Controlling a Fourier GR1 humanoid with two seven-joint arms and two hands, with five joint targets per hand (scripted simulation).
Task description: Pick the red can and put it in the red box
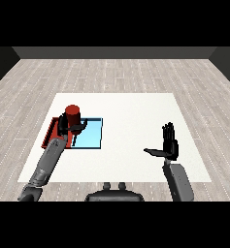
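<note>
Holding the red can (73, 114) in the left hand (66, 125), fingers curled round it, above the red tray (52, 131). Could tip onto the blue tray (92, 137) beside the red tray if let go too far over. Right hand (169, 144) far from the red tray, fingers straight.

No readable text, label, brand, number or sign anywhere: nothing legible on the red can (73, 114), on the red tray (50, 132), on the light blue tray (91, 137), or across the white table (131, 121).

I have 1 view, from the head: it looks down and forward toward 12 o'clock across the whole white table (136, 104), from fairly far.
</note>
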